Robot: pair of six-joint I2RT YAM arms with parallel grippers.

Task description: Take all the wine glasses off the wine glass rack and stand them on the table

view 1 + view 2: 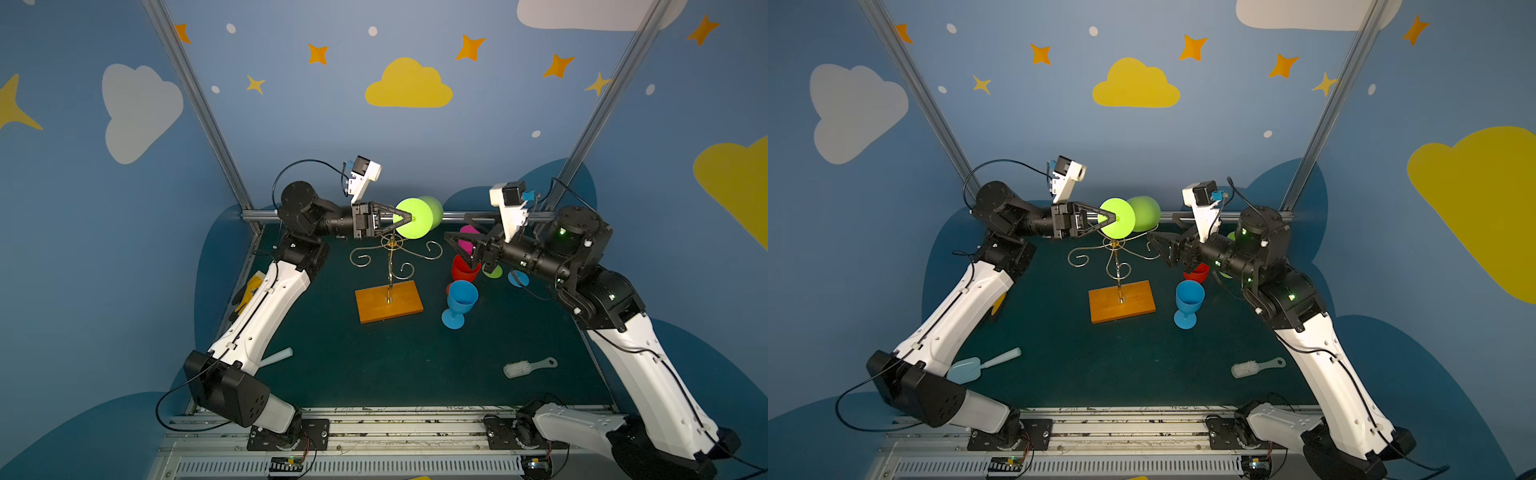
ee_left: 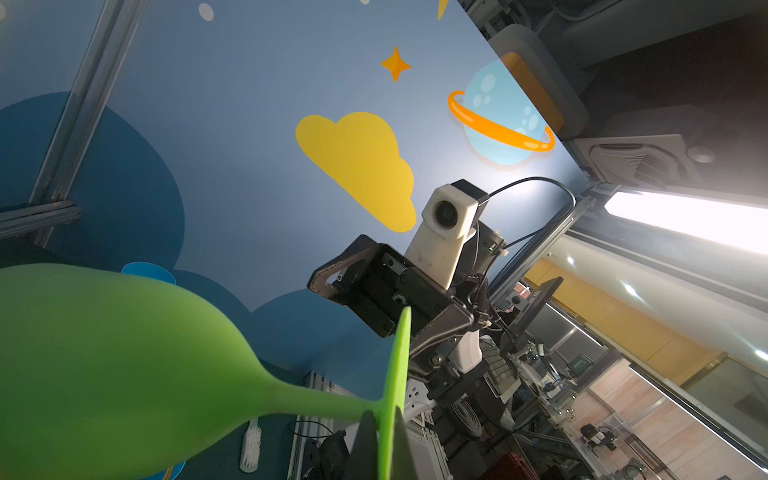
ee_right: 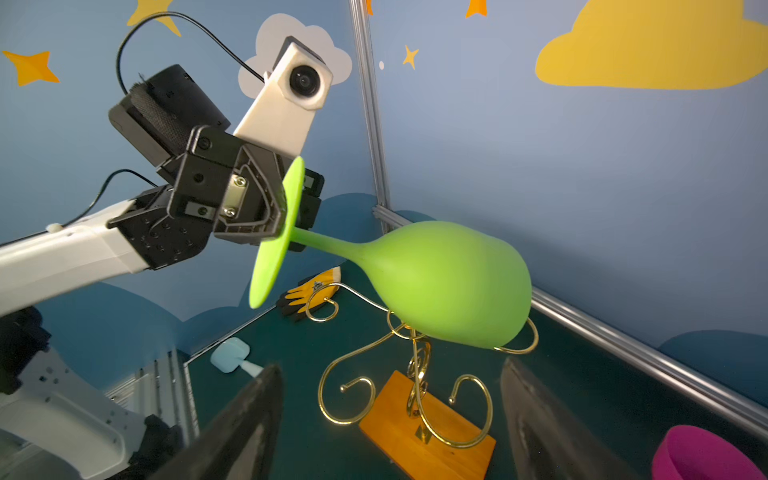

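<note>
**Glass off its hook, not yet set down**

The left gripper (image 3: 278, 214) is clamped on the flat round foot of the lime-green plastic wine glass (image 3: 436, 282). It holds the glass sideways in the air above the gold wire rack with curled arms and an orange wooden base (image 1: 388, 305). The bowl hangs just over a rear curl; I cannot tell whether they touch. The right gripper (image 1: 455, 226) stands wide apart and holds nothing.

The lift looks largely done. The next move probably calls for carrying the glass clear of the curls, turning it upright and lowering it onto bare mat.

A red plastic cup (image 1: 463, 270), a blue plastic goblet (image 1: 461, 299) and the right arm crowd the rack's right side. The white brush (image 1: 528, 368) and the pale blue scoop (image 1: 967, 370) lie well apart, near the front.
</note>
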